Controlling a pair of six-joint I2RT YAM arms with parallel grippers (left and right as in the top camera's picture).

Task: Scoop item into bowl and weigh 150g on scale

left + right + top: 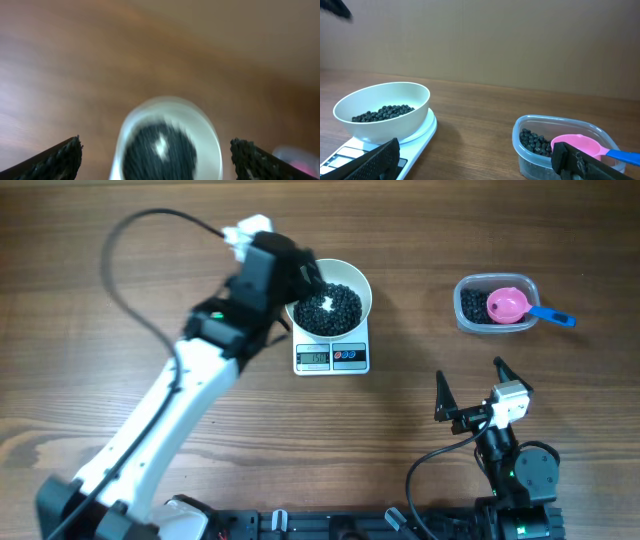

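Your left gripper [155, 145] is the closest thing to the camera. It hangs over the left edge of the bowl [366, 292]. Its two black fingers are spread wide and hold nothing. The picture from that wrist is fuzzy, but you can see the white bowl and the dark pile right below.

Your right gripper [468, 370] sits on the near right side, well away from everything. It is wide open too, and it is empty.

The bowl stands on the scale [355, 367], in the middle of the tabletop [80, 400]. A good heap of the item [335, 308], small shiny black beans, lies inside the bowl. Far to the right is a clear tub [466, 318] with more beans in it. The pink scoop [507, 305] rests in the tub, and its blue handle sticks out to the right.

So it looks like the scooping is mostly done. The bowl is filled and nobody holds the scoop. What is left is to check the number on the scale. The little screen is lit, but it is too small to read, so you cannot tell if the weight is right. You may need to add or take out a few beans.

The tabletop is brown wood with dark lines in it. Behind it is a plain tan wall.
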